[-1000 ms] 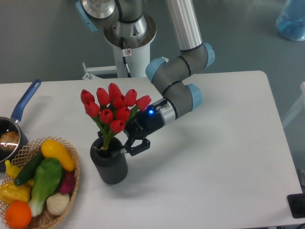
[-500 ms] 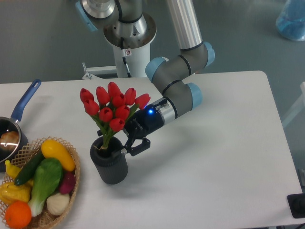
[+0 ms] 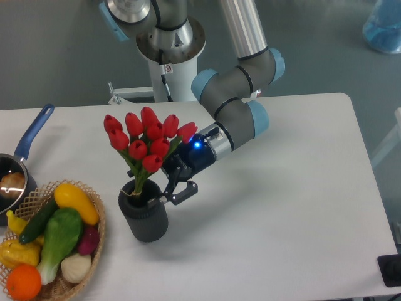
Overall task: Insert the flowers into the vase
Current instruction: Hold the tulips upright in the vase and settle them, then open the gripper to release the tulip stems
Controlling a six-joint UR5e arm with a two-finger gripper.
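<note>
Tulips, the flowers (image 3: pixel 145 139), stand with their stems down inside the vase (image 3: pixel 143 217), buds leaning up above its rim. Just right of the vase, the claw (image 3: pixel 176 190) sits beside the stems with fingers spread, released. The vase rests on the tabletop (image 3: pixel 282 207).

A white table (image 3: pixel 301 207) with rounded corners stands on a smooth grey-green floor (image 3: pixel 56 50) — something translucent blue (image 3: pixel 383 28) sits top right, evenly lit.

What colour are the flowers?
Red buds on green stems: the flowers, standing in the dark grey vase, shown clearly in the fixed camera view.
</note>
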